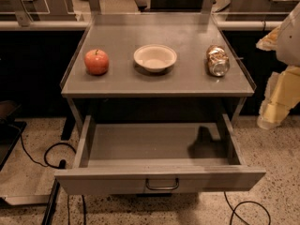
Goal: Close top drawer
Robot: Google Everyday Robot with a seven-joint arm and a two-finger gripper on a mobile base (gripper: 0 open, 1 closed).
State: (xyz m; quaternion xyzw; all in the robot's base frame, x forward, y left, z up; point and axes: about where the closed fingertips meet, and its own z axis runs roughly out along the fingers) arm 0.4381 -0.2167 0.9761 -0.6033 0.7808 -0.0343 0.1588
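The top drawer is pulled far out of the grey cabinet. It is wide, shallow and empty inside, with a flat grey front panel. A small dark wire handle sits at the centre of that panel. My gripper shows as white and pale yellow parts at the right edge of the view. It is beside the cabinet's right side, apart from the drawer and its handle. A dark shadow lies on the drawer floor at the right. Nothing is held that I can see.
On the cabinet top stand a red apple at the left, a white bowl in the middle and a can lying on its side at the right. Black cables lie on the speckled floor at both sides.
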